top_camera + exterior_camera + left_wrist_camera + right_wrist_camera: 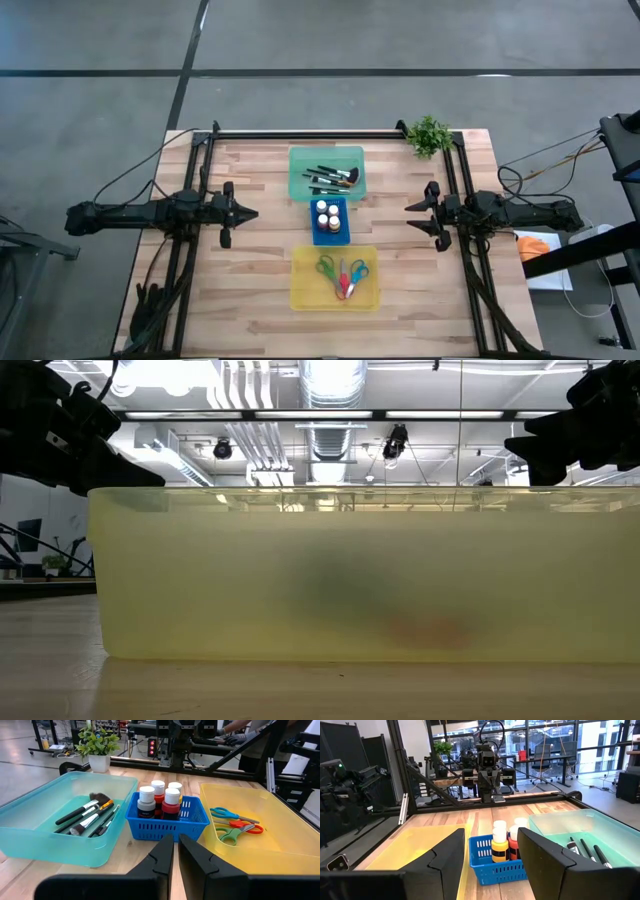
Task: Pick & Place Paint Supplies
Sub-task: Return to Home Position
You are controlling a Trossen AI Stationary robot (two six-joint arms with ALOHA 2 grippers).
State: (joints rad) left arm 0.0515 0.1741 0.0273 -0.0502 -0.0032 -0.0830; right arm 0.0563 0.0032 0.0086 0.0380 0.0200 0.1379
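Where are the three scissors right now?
In the high view, the scissors lie together inside the yellow tray, on the table's centre line, right beside the blue basket of paint bottles.

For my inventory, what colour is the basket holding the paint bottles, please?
Blue basket, best in left wrist view.

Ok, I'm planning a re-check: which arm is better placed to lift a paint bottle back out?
Right, probably: the right gripper is open facing the paint bottles; the left gripper is shut, equally far.
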